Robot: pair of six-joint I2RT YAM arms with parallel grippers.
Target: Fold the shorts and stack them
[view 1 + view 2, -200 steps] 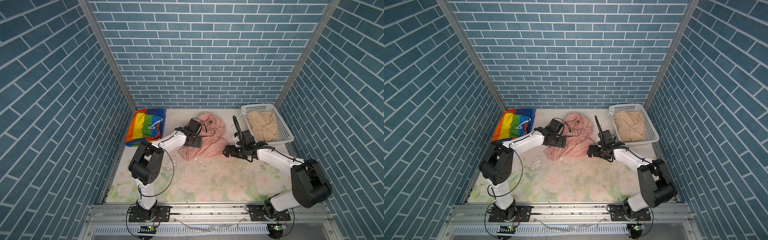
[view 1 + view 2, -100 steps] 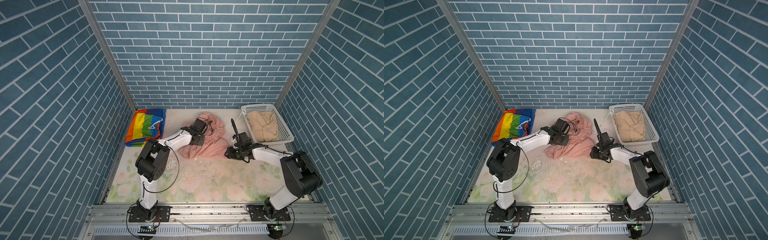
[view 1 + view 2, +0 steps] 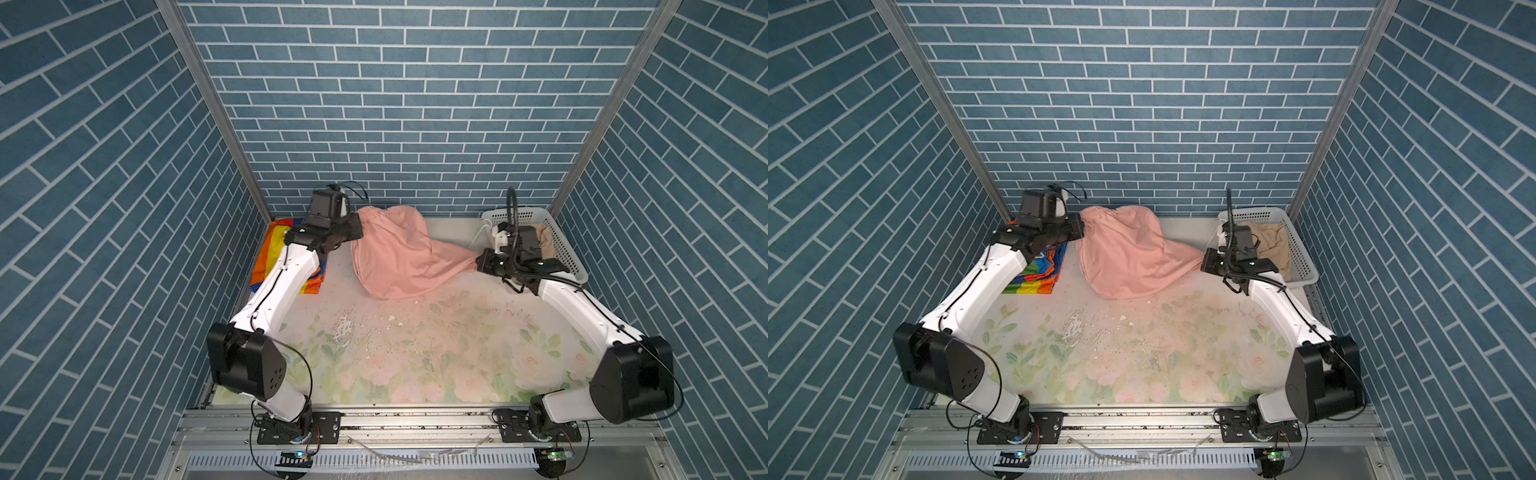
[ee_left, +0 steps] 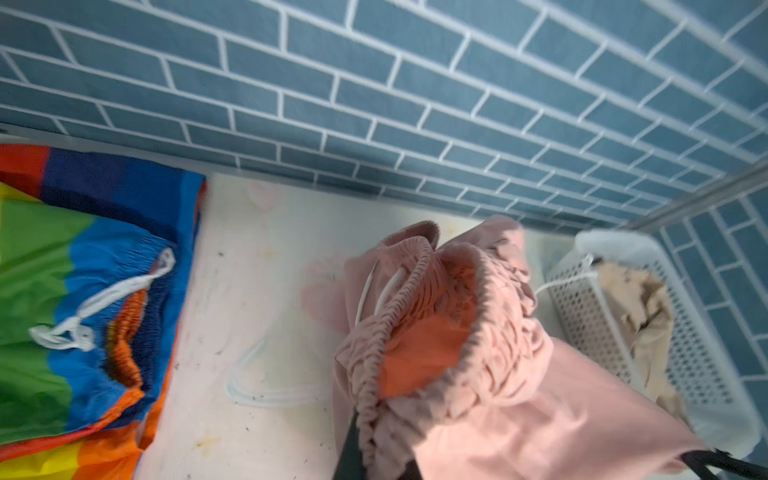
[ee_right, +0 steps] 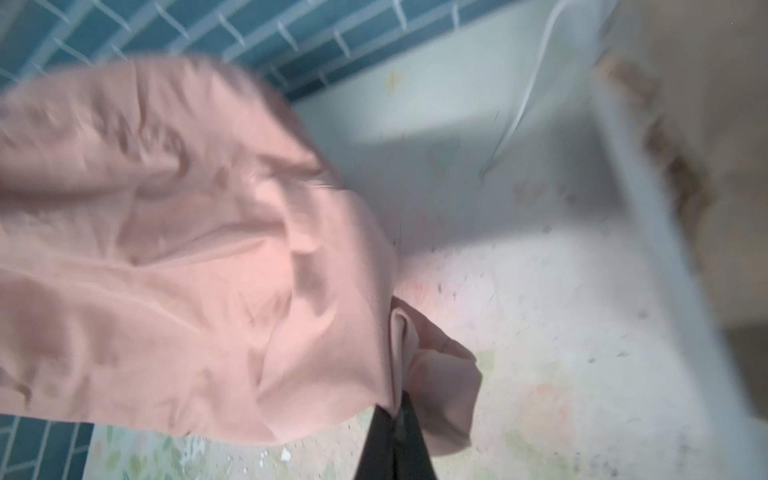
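Pink shorts point(image 3: 395, 253) stretch crosswise, waistband pinched by left claw point(image 3: 358, 226), hem by right claw point(image 3: 478, 261).

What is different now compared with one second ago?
Both grippers closed on the pink shorts. The left gripper took the waistband and lifted it up and back; the right gripper took a leg end. The cloth hangs stretched between them. The rainbow shorts and the beige shorts in the basket stayed.
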